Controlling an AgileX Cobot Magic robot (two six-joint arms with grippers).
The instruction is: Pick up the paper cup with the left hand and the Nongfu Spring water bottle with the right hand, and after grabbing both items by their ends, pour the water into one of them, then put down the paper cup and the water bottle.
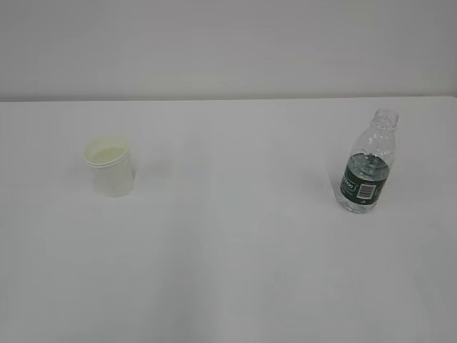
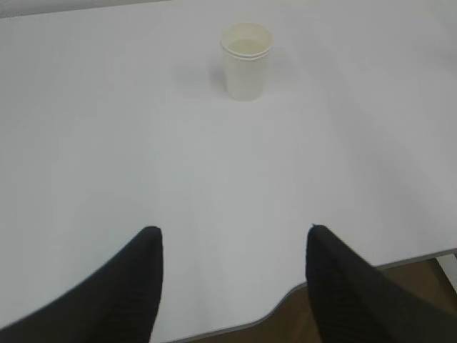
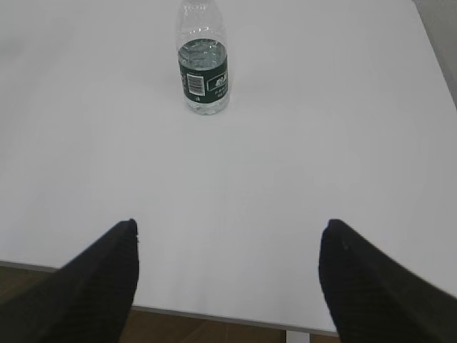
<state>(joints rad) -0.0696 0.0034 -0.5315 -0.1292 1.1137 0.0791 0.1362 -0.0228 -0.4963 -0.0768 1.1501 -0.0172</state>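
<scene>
White table point(image 1: 235, 250) carries both things, well apart: the paper cup point(image 1: 110, 166) upright on the left, the Nongfu Spring water bottle point(image 1: 368, 164) upright and capless on the right, with the water point(image 1: 369, 168) filling it to about its green label band. Seen from the left wrist, the left hand point(image 2: 234, 246) hangs well above the near table edge, its fingers point(image 2: 139, 264) spread wide and released, holding nothing; the cup stands far ahead, roughly centred between them. On the other side, the right hand point(image 3: 228, 239) likewise has its fingers point(image 3: 357, 264) wide apart and empty, the bottle far ahead, slightly left of centre.
</scene>
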